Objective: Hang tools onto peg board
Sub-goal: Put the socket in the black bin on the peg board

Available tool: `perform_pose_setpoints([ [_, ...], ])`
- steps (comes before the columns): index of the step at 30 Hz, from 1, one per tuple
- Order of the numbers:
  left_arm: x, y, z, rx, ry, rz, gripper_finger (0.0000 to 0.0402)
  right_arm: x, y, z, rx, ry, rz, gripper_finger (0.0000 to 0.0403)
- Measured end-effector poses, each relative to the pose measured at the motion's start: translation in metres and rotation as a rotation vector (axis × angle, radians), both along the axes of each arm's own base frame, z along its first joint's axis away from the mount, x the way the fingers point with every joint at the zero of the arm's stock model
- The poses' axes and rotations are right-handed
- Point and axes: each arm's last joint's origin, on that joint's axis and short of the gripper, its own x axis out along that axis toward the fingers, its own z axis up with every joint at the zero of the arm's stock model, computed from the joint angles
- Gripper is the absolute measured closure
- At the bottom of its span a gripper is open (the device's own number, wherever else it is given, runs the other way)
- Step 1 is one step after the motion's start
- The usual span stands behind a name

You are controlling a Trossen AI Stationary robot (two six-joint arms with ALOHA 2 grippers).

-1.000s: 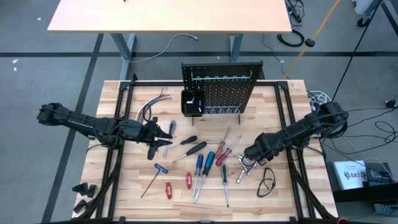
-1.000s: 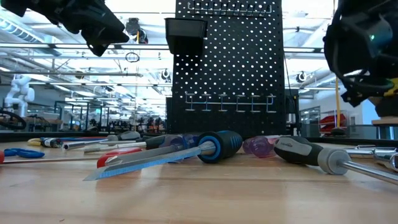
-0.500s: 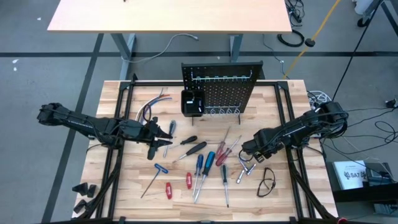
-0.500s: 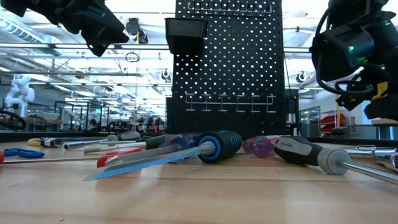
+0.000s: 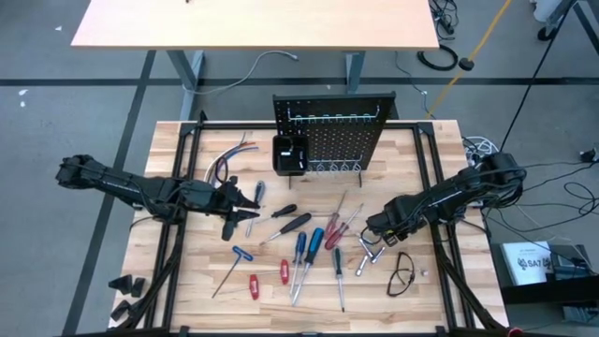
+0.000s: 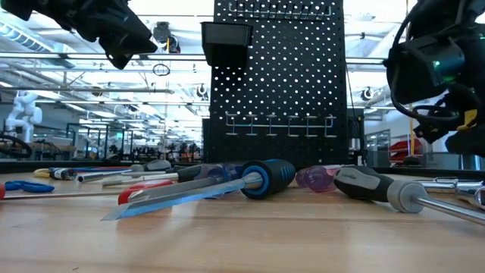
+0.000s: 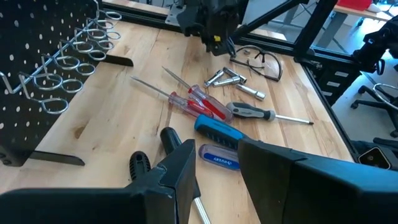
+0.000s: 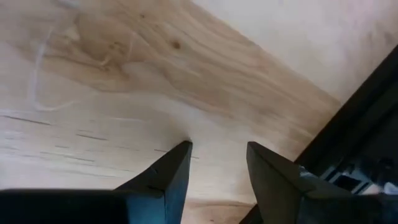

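Tools (image 5: 301,251) strewn flat across table (image 5: 187,290) between both grippers, shafts pointing in mixed directions. Nearest: left gripper (image 5: 251,208), fingers parted, empty. Right gripper (image 5: 375,227) likewise parted, empty, over bare wood.

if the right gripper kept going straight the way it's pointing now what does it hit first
Most likely the bare wooden tabletop. The right gripper stands open and empty, and its wrist view shows only wood grain past the fingertips, no tool between or ahead of them. How far off the wood is, is unclear.

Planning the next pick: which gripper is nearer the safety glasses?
Right. The right gripper hangs just beside the safety glasses, toward the board; the left gripper is far across the scattered tools.
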Motion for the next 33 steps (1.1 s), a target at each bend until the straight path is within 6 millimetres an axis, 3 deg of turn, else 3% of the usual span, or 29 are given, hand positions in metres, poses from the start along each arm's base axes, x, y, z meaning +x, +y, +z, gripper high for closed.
perform_pose_setpoints([
  [3, 0.0, 0.0, 0.0, 0.0, 0.001, 0.0, 0.0275, 0.011, 0.0, 0.014, -0.07, -0.03, -0.012, 0.025],
  [7, 0.0, 0.0, 0.0, 0.0, 0.001, 0.0, 0.0275, 0.024, 0.016, 0.036, -0.052, -0.078, 0.006, 0.025],
  [10, 0.0, 0.0, 0.0, 0.0, 0.002, 0.0, 0.0275, 0.034, 0.034, 0.055, -0.032, -0.152, 0.075, 0.025],
  [14, 0.0, 0.0, 0.0, 0.0, 0.003, -0.001, 0.0275, 0.04, 0.074, 0.078, 0.073, -0.288, 0.22, 0.025],
  [18, 0.0, 0.0, -0.001, 0.001, 0.01, -0.001, 0.0275, 0.03, 0.118, 0.088, 0.268, -0.337, 0.237, 0.025],
  [24, 0.0, 0.0, -0.001, 0.0, 0.007, -0.002, 0.0275, 0.0, 0.175, 0.093, 0.44, -0.383, 0.208, 0.025],
  [28, 0.0, 0.0, 0.0, -0.001, 0.002, -0.002, 0.0275, -0.018, 0.199, 0.091, 0.505, -0.4, 0.294, 0.025],
  [33, 0.0, 0.0, 0.0, -0.002, -0.003, 0.0, 0.0275, -0.031, 0.214, 0.084, 0.578, -0.356, 0.441, 0.025],
])
